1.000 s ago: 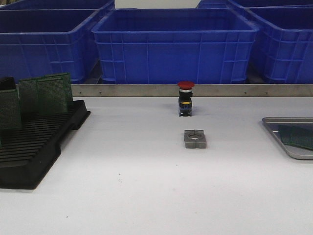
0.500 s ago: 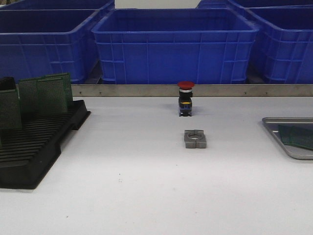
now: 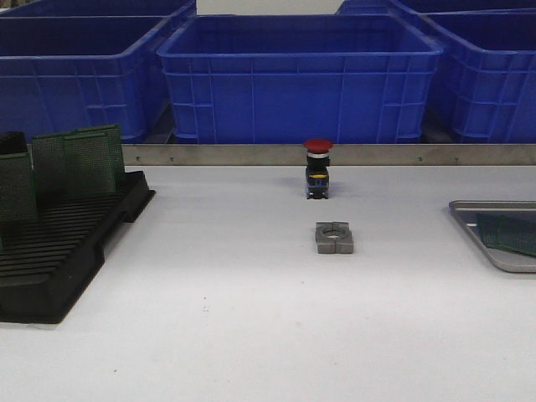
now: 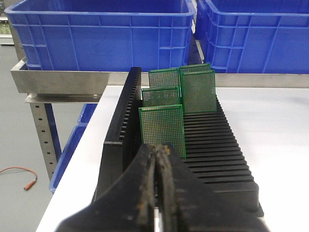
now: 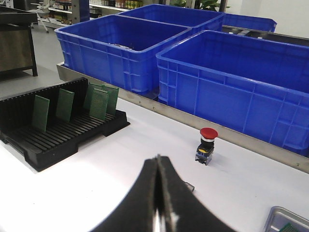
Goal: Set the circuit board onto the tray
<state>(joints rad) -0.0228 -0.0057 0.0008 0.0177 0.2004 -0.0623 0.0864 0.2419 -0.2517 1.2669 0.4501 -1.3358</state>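
Jaws of the left gripper [image 4: 157, 153] pressed together with nothing between them, at lower centre of the left wrist view, just short of the nearest green circuit board [image 4: 162, 129] standing in the black slotted rack [image 4: 219, 154]. Jaws of the right gripper [image 5: 158, 166] likewise closed and empty at lower centre of the right wrist view, above bare white table [image 3: 251, 335]. Neither gripper appears in the front view. Across the last second the front view shows no visible change: rack at far left, tray [image 3: 494, 251] at right edge, nothing displaced. Judgement: no transfer is under way; a fresh pick from the rack would come next. Task object: one green perforated board [image 3: 511, 233] already lies flat inside the shallow grey metal tray, partly cut off by the frame; its corner shows at lower right of the right wrist view. Several more boards stand upright in rack slots at centre left. Between them, mid-frame: a red emergency-stop button [image 3: 317, 167] and a grey metal block [image 3: 334, 237]. Blue plastic bins [image 3: 301, 75] fill the upper frame
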